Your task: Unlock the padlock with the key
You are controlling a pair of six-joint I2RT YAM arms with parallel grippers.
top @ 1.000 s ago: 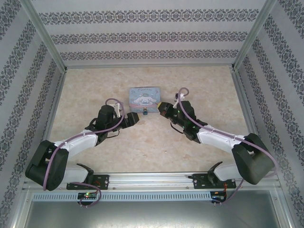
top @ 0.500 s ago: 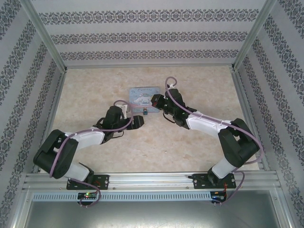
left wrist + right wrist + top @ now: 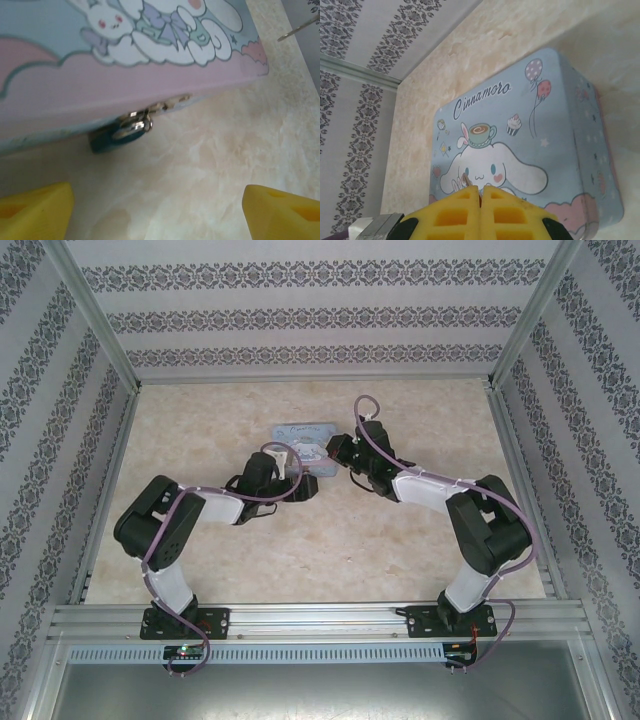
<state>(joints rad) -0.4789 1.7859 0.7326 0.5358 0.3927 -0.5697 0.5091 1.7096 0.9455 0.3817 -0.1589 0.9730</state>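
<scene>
Both arms have closed in on the tin [image 3: 300, 430]. Left gripper [image 3: 157, 215], spread wide, faces the padlock [image 3: 120, 132], which sits at the clasp on the tin's front wall. Right gripper [image 3: 480, 200], pressed together, hovers above the tin's lid.

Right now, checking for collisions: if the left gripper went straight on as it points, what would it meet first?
Likely the padlock hanging at the front wall of the tin, just ahead of the open left gripper; depth is unclear, so possibly the wall itself.
</scene>
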